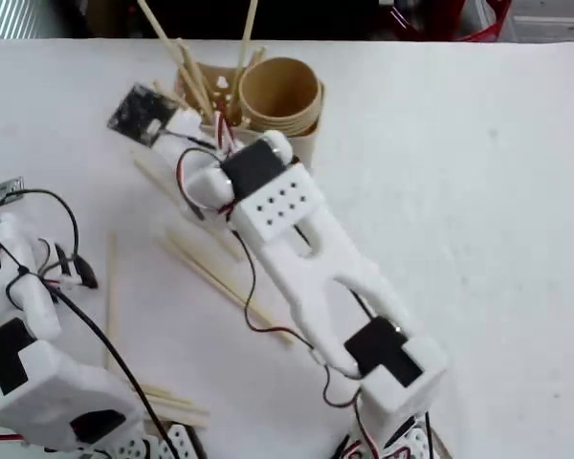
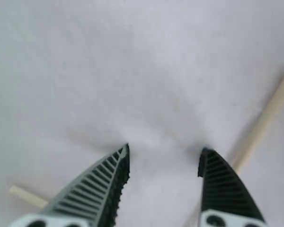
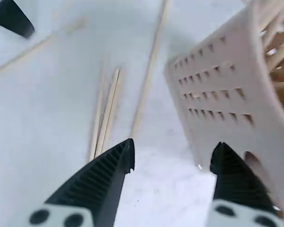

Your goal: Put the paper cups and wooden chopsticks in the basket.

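Right hand (image 3: 175, 145) parted, chopsticks (image 3: 106, 111) seemingly lengthwise ahead

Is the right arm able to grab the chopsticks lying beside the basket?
Probably yes. The right gripper is open, and the chopsticks lie on bare table just ahead of it with nothing on top. The basket stands to one side, not between them.

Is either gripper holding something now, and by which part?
Nothing is held: the left gripper and the right gripper are both open and empty.
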`<state>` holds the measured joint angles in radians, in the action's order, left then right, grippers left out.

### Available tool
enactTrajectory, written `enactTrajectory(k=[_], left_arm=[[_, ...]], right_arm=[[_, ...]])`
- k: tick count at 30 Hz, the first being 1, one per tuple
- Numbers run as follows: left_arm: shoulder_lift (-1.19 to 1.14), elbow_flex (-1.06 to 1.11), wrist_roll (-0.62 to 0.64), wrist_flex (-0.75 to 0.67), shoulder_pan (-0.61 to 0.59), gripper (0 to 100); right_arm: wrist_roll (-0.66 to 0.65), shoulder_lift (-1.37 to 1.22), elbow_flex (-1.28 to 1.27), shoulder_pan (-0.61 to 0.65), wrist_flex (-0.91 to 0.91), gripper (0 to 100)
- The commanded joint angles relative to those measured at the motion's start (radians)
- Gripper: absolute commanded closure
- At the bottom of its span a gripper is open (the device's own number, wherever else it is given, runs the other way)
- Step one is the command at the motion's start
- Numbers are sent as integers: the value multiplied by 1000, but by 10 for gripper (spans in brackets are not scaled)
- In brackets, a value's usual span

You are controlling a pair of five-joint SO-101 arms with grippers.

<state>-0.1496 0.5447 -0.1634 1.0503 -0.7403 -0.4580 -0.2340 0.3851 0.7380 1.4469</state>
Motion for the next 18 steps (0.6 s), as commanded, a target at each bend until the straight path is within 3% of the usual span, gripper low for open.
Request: enactTrajectory(k=[1,10,18], left_arm=[[-1,2,14,-29,2,759],[-1,2,14,-29,5,759],[-1,2,14,-29,5,759]], right_arm=[[-48,-31,-120,-1,-120,736],[-60,-199,-322,-7,-383,734],[-60,-280,-324,-19,-398,741]])
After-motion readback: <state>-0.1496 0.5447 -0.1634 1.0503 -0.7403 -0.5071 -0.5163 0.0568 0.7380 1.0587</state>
